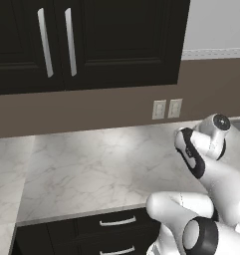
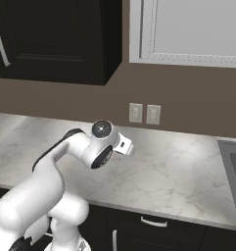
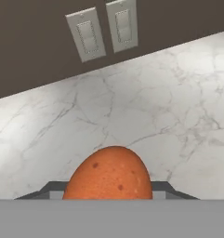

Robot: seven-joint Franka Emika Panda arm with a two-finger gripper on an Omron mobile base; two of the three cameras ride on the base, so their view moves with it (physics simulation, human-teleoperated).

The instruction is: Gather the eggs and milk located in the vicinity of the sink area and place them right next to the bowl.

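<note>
Above a marble counter [image 3: 169,107], a robot gripper [image 3: 111,193] is carrying a speckled orange-brown egg [image 3: 108,176].

The egg is sitting between the two dark fingertips, which are closing on its sides, while the hand is hanging over bare counter in front of two wall outlets [image 3: 104,32]. In the right base view the white arm [image 2: 65,162] is bending over the counter, and the edge of the sink [image 2: 232,166] is lying well apart at the far right. To do this carry well, the grip probably needs to be kept gentle and the hand level, moving slowly, since an egg is smooth, round and likely to slip or crack. I cannot tell where the bowl is standing.
</note>
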